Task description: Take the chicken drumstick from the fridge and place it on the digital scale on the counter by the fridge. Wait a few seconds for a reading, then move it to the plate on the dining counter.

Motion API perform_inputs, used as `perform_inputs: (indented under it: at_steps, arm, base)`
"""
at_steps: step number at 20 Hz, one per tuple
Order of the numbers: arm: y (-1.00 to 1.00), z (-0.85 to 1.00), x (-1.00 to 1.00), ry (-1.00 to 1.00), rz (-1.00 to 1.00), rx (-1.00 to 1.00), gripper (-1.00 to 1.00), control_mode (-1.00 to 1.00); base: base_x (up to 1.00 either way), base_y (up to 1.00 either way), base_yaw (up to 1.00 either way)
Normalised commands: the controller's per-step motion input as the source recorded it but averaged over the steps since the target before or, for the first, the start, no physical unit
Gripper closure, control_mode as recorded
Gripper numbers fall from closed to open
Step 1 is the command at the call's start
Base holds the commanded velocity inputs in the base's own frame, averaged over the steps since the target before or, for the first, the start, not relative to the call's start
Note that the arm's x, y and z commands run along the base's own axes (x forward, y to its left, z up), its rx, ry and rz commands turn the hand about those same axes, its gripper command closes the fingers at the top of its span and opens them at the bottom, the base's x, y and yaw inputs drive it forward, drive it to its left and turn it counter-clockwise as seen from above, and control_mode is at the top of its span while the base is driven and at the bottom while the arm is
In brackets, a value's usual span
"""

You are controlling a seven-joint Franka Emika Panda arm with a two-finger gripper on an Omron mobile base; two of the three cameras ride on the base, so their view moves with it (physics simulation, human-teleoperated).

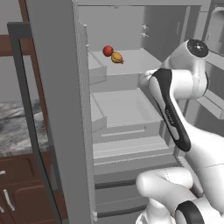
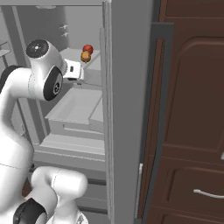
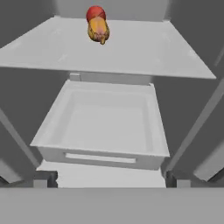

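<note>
Fridge [image 1: 61, 109] door wide open, and there sits the chicken drumstick [image 3: 98, 30] on the upper shelf [image 3: 131, 52], up at twelve o'clock in the hand view, touching the small red fruit [image 3: 95, 12] just behind it. The gripper [image 3: 109, 179] is released, its two dark finger tips [image 3: 46, 178] spread wide and holding nothing, well short of the meat. Below the shelf, an open drawer [image 3: 103, 127] lies dead centre. From the left base, the drumstick [image 1: 117, 57] shows at twelve o'clock.

Small red fruit [image 1: 107, 50], perhaps an apple, beside the drumstick.
</note>
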Motion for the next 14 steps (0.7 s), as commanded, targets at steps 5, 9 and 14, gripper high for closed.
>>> perform_inputs:
  at_steps: [5,9,14]
  arm:
    - [0.03,0.41,0.33,-0.13,0.09,0.01,-1.00,-1.00]
    - [0.01,0.26,0.55,-0.02,0.11,0.01,-1.00,-1.00]
    - [0.06,0.12,0.70,0.00,0.09,0.01,-1.00,-1.00]
  base:
    - [0.00,0.00,0.00]
    - [0.00,0.00,0.00]
    - [0.00,0.00,0.00]
